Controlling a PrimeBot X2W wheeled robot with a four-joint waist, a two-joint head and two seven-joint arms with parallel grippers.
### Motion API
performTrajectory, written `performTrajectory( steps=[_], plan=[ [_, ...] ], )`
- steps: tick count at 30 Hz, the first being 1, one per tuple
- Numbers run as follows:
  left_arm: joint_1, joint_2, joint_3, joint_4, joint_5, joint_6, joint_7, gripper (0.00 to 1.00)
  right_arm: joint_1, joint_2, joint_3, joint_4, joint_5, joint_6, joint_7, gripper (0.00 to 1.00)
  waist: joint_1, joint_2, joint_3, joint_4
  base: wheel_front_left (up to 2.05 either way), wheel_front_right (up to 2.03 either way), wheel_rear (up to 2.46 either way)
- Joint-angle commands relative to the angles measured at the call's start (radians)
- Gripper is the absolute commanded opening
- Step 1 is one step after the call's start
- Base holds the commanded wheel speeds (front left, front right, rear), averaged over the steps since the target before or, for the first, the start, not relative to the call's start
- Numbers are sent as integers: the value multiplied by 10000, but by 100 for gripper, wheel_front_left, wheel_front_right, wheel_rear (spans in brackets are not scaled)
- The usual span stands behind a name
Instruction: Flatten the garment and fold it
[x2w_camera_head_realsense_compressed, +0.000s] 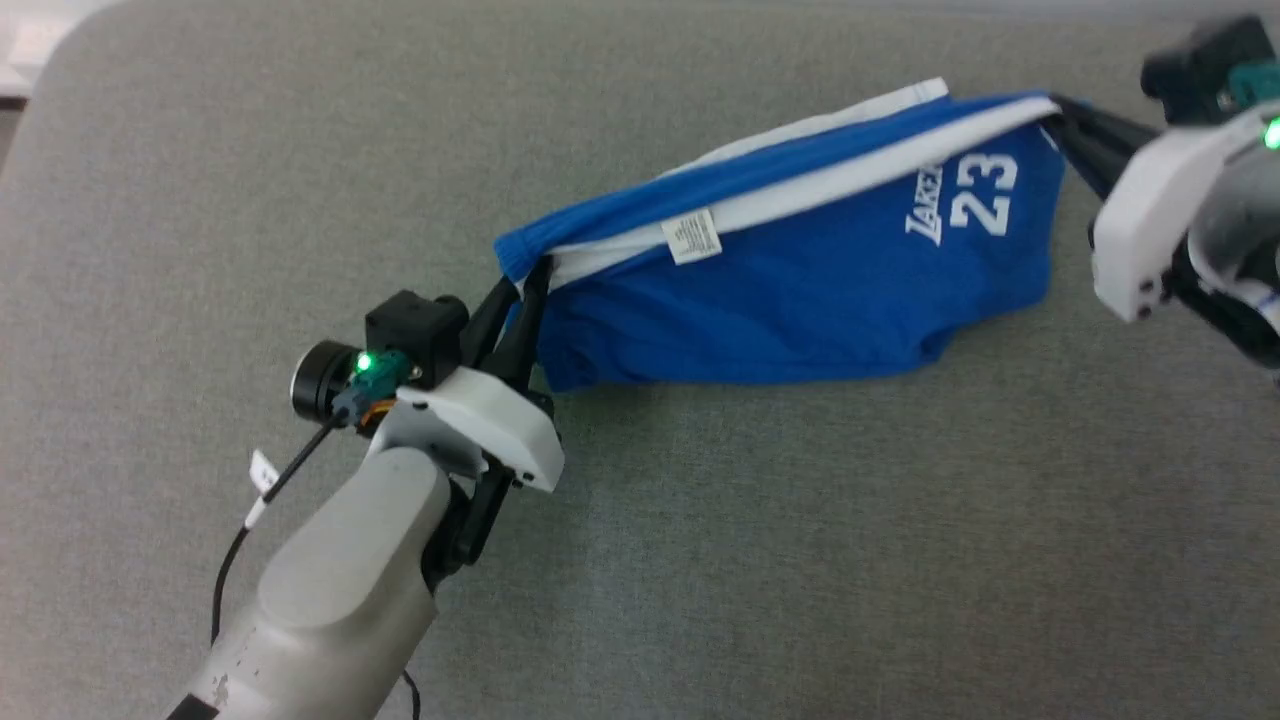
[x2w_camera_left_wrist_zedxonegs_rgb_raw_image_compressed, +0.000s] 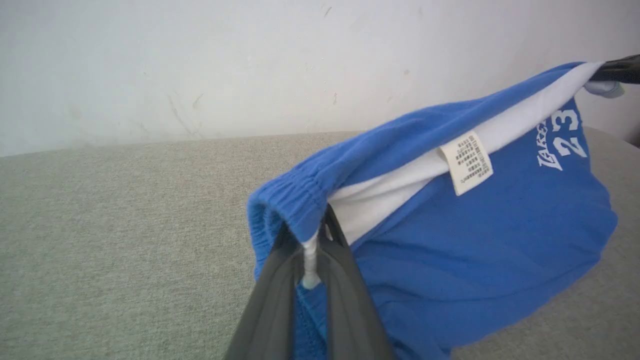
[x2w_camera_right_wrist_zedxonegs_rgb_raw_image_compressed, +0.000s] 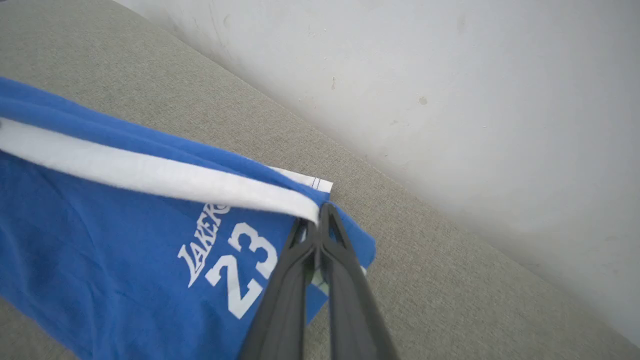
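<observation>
Blue shorts (x2w_camera_head_realsense_compressed: 800, 290) hang stretched between the two pincers over a grey, cloth-covered bench (x2w_camera_head_realsense_compressed: 300, 180), lying on a slant in the head view, low at the left and higher at the right. The left pincer (x2w_camera_head_realsense_compressed: 530, 280) is closed tight on the left end of the shorts, its dark fingers nipping the fabric just beneath the gathered waistband (x2w_camera_left_wrist_zedxonegs_rgb_raw_image_compressed: 295, 192), where blue cloth bunches over the fingertips. The right pincer (x2w_camera_head_realsense_compressed: 1060, 115) is likewise clamped on the shorts, at the opposite end, gripping the corner where the white stripe (x2w_camera_head_realsense_compressed: 800, 195) runs out. That stripe runs taut along the top of the shorts from one pincer to the other, with a fold of blue lying along its far side. A small white tag (x2w_camera_head_realsense_compressed: 692, 237) hangs from the stripe roughly midway, and the white print (x2w_camera_head_realsense_compressed: 965, 195) – "Lakers" over "23" – sits near the right end, close to the right pincer. Below the stripe the blue cloth sags loose – its lower edge appears to rest on the bench. Beyond the bench, the wrist views show a pale, scuffed wall (x2w_camera_left_wrist_zedxonegs_rgb_raw_image_compressed: 250, 60).
</observation>
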Motion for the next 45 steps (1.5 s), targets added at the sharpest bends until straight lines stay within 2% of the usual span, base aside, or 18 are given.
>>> performTrajectory(
  steps=[1, 5, 11, 12, 13, 14, 18, 24, 25, 30, 33, 38, 45],
  plan=[
    [-262, -79, 85, 184, 81, 13, -43, 0, -577, 228, 206, 509, -5, -23, -87, 0, -4, 0, 1143, 480, 0, 0, 0],
    [-557, -314, 192, 460, 202, -86, -45, 0, -1609, 817, 842, 2040, -156, -23, -357, 0, -4, 0, 1521, 635, 0, 0, 0],
    [-616, -641, 303, 685, 523, -264, -46, 0, -2217, 1368, 1712, 3796, -144, -23, -859, 0, -4, 0, 1597, 782, 0, 0, 0],
    [-598, -692, 353, 644, 627, -255, -46, 0, -2254, 1394, 1884, 3932, -108, -23, -980, 5, -4, 0, 1543, 792, 0, 0, 0],
    [-551, -739, 422, 580, 723, -244, -46, 33, -2287, 1402, 2025, 4022, -17, -23, -1100, 34, -4, 0, 1462, 783, 0, 0, 0],
    [-511, -751, 517, 424, 906, -197, -46, 100, -2319, 1394, 2157, 4059, 119, -23, -1199, 98, -4, 0, 1370, 759, 0, 0, 0],
    [-50, -764, 935, -336, 1566, -54, -46, 100, -2508, 957, 2918, 3634, 596, -23, -1367, 100, -4, 0, 858, 638, 0, 0, 0],
    [922, -728, 1778, -1920, 2583, 320, -47, 100, -2969, -552, 4103, 1987, 1866, -23, -66, 100, -4, 0, 82, 571, 0, 0, 0],
    [922, -728, 1778, -1920, 2583, 320, -47, 100, -2969, -552, 4103, 1987, 1866, -23, -66, 100, -4, 0, 82, 571, 0, 0, 0],
    [1544, -724, 2408, -2884, 3369, 550, -47, 100, -3358, -1905, 5047, 439, 3228, -23, 2310, 100, -4, 0, -199, 799, 0, 0, 0],
    [1740, -753, 2738, -3336, 3933, 806, -47, 100, -3547, -2430, 5471, -120, 3757, -23, 3566, 100, -4, 0, -152, 951, 0, 0, 0],
    [1993, -1176, 3205, -4088, 4484, 971, -47, 100, -3277, -2332, 5392, 556, 4615, -23, 4282, 100, -4, 0, 149, 1275, 0, 0, 0],
    [2107, -1709, 3616, -4063, 4746, 474, -47, 100, -2181, -1353, 4878, 2371, 5502, -23, 3799, 100, -4, 0, 522, 1708, 0, 0, 0]
  ],
)
